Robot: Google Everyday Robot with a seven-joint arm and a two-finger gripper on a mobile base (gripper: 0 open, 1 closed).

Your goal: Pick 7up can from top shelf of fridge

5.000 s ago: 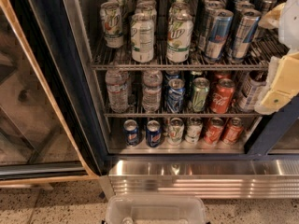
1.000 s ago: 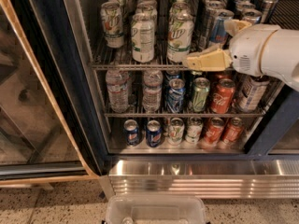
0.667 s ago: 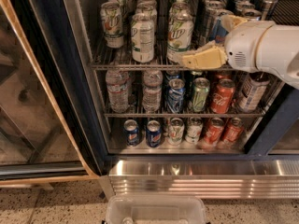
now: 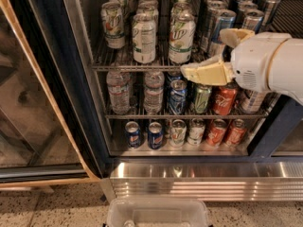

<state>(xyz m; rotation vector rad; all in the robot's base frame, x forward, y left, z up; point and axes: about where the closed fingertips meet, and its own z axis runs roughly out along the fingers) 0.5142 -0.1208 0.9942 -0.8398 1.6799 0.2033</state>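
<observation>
The fridge [image 4: 57, 74] stands open, and its top shelf [image 4: 132, 68] holds several 7up cans. The front ones are at the left [image 4: 112, 25], middle [image 4: 144, 37] and right [image 4: 181, 36]. Slim blue-and-silver cans [image 4: 218, 30] stand to their right. My gripper [image 4: 204, 54] reaches in from the right on a white arm. It is open and empty. Its lower finger [image 4: 204, 73] lies just below and right of the right 7up can, at the shelf's front rail. The upper finger [image 4: 236, 35] is in front of the blue cans.
The middle shelf holds water bottles [image 4: 119, 91], a blue can [image 4: 177, 96], a green can [image 4: 202, 98] and a red can [image 4: 224, 98]. Small cans line the bottom shelf [image 4: 177, 131]. The glass door [image 4: 33, 103] hangs open at left. A clear bin [image 4: 158, 213] sits below the ribbed steel base panel [image 4: 203, 179].
My gripper has come in from the far right edge and moved left along the top shelf's front, ending close to the right 7up can. The cans have not moved.
</observation>
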